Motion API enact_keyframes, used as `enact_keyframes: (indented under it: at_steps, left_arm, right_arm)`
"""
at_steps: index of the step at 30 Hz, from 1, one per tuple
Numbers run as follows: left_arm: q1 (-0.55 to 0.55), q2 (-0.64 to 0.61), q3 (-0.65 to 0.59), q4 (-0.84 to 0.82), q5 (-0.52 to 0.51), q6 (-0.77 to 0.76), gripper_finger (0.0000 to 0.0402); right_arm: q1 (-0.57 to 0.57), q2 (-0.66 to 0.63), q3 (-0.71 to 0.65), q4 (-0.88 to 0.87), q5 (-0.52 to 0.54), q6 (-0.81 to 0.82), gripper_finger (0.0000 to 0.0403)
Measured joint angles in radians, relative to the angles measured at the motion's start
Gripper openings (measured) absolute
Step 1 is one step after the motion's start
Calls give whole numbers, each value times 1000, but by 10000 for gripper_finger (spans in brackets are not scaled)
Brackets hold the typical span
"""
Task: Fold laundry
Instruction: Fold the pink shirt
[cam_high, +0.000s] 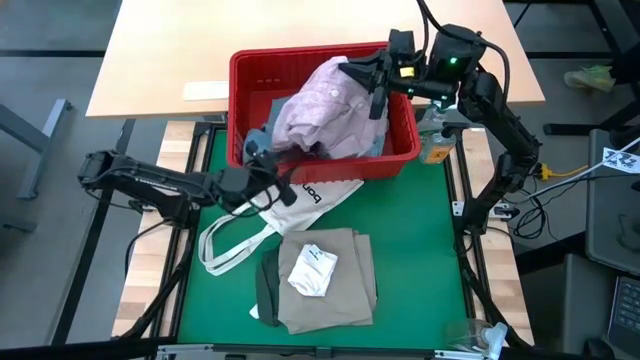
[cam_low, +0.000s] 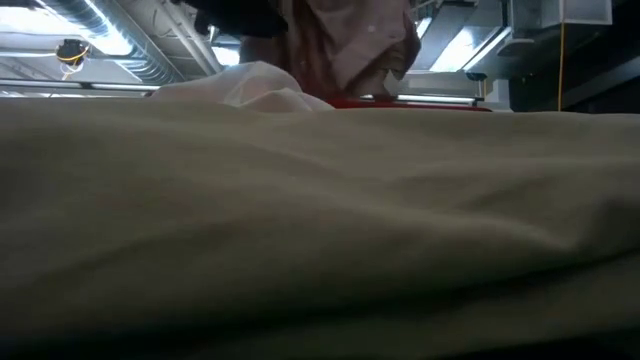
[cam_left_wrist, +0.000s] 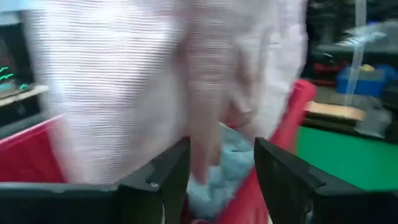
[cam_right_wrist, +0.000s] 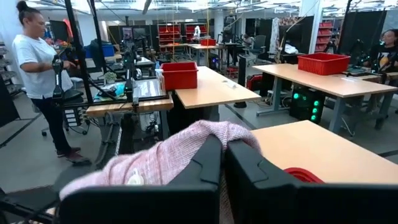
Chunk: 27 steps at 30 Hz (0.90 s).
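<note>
Lifting the mottled pink top (cam_high: 325, 105) out of the red basket (cam_high: 402, 150), the right gripper (cam_high: 372, 78) is clamped on a bunch of its cloth above the basket's far side; the right wrist view shows the pink fabric pinched between the closed fingers. The left gripper (cam_high: 262, 172) is moving at the basket's near left corner with its fingers spread and nothing between them, facing the hanging pink cloth. Under the pink top, some light blue denim (cam_high: 262, 135) is visible in the basket. On the green mat (cam_high: 420, 260), the beige trousers (cam_high: 340, 300) lie folded with white socks (cam_high: 312, 270) on top and a dark green top (cam_high: 266, 290) at their left edge. A white tote bag (cam_high: 270, 215) lies beside them. I judge the task about half done: the pink top and the denim remain to be folded.
</note>
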Motion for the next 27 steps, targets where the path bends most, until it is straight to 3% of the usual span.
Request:
enact_keyframes:
  at_steps: [5, 12, 27]
  left_arm:
    - [63, 5, 0, 4, 20, -79, 171]
    - [84, 11, 0, -1, 274, -81, 171]
    - [151, 101, 0, 81, 223, -80, 171]
  right_arm:
    - [0, 0, 0, -1, 0, 1, 8]
    - [0, 0, 0, -3, 0, 1, 8]
    - [0, 0, 0, -2, 0, 36, 8]
